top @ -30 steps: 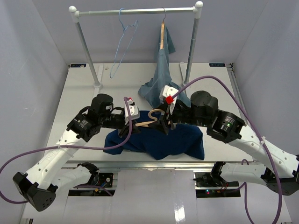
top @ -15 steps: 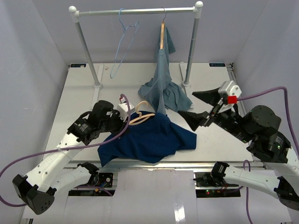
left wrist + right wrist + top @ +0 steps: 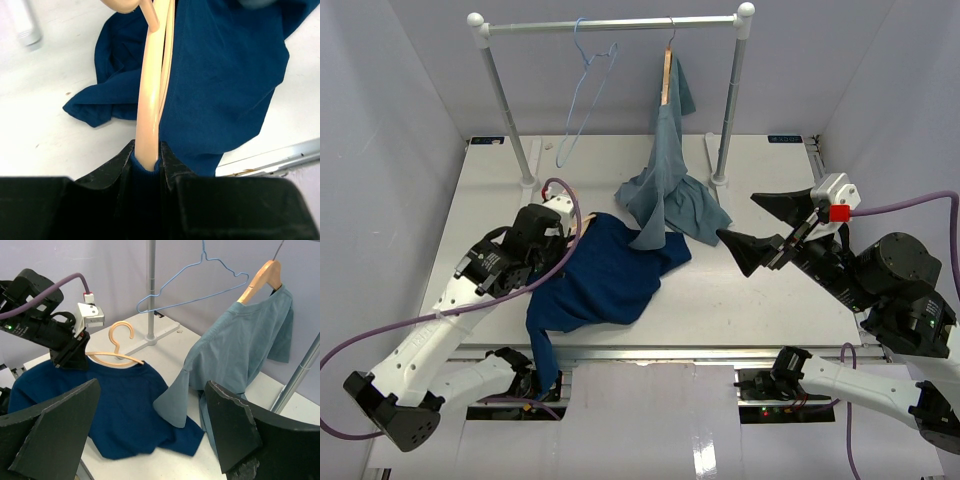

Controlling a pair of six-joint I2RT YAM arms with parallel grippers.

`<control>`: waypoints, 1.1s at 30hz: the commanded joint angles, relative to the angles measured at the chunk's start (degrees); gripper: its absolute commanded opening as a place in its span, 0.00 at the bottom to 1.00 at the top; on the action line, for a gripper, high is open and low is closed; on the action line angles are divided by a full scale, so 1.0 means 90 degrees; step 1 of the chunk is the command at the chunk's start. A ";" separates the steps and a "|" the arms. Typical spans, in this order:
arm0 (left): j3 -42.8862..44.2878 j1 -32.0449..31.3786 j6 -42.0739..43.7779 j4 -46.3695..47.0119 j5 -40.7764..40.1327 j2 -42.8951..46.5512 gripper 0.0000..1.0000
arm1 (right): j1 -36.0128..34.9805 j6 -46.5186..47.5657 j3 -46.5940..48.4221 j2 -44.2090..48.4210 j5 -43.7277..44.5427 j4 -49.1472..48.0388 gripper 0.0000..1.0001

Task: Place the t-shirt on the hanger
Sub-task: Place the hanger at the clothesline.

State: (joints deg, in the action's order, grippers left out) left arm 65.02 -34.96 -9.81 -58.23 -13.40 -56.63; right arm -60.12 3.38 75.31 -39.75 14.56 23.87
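Observation:
The tan wooden hanger runs up from my left gripper, whose jaws are shut on its end together with the t-shirt's ribbed neck edge. The dark navy t-shirt is draped from the hanger and spreads over the table, one corner hanging past the front edge. In the right wrist view the hanger sits in the neck of the t-shirt, with the left gripper at its left end. My right gripper is open and empty, raised over the table to the right, apart from the cloth.
A clothes rack stands at the back of the table. On it hang a thin light-blue wire hanger and a grey-blue shirt on its own wooden hanger, its hem resting on the table and overlapping the navy t-shirt.
The right gripper let go, opened wide and pulled back to the right. The left arm drew the hanger and t-shirt leftward and toward the rack.

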 commanded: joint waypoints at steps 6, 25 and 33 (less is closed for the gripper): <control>0.0492 0.0037 0.0682 0.1106 0.0337 -0.0182 0.00 | -0.0019 -0.0109 0.0109 0.0037 0.0120 -0.0073 0.92; 0.3003 0.0047 0.2105 0.2505 -0.1613 -0.2154 0.00 | -0.0028 -0.0121 -0.0466 0.0295 0.0278 -0.0043 0.92; 0.3173 0.0047 0.2776 0.3365 -0.0813 -0.2238 0.00 | -0.0019 -0.0166 -0.0493 0.0216 0.0208 -0.0058 0.92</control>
State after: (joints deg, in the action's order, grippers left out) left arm 89.41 -34.65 11.33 -36.95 -24.39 -77.67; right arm -60.12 2.41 71.35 -37.75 16.22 25.01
